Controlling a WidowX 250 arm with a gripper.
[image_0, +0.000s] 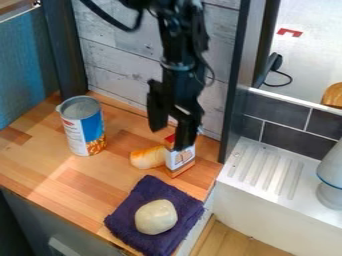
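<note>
Camera view: at your far left, a blue panel (23, 75) stands beside a dark post (65, 50), behind the wooden surface (33, 160). To the right of that post you have a can (83, 127), upright near the far left part of the surface, with a grey top and a white, blue and orange label. Along the far side, a wall of pale boards (117, 65) rises behind it.

Right of the can you see a golden roll (145, 158) lying on the surface, its right end close against the box. Nearer to you, a dark purple cloth (130, 202) is spread at the near right corner, with a pale, rounded lump (155, 217) resting on it.

Your hand (169, 139) hangs down over the surface from the far side, its two fingers spread with a gap between them. It is right by the box (180, 159), which stands upright just right of the roll and beyond the cloth; the box is white, red and orange. The right finger overlaps the box's top from your viewpoint, and you can't tell whether they touch.

Farther right, past a second dark post, there's a white ridged drainer (267, 167), with dark tiles (287, 137) behind it and a pale, blue-ringed object (330, 187) at its right end.
</note>
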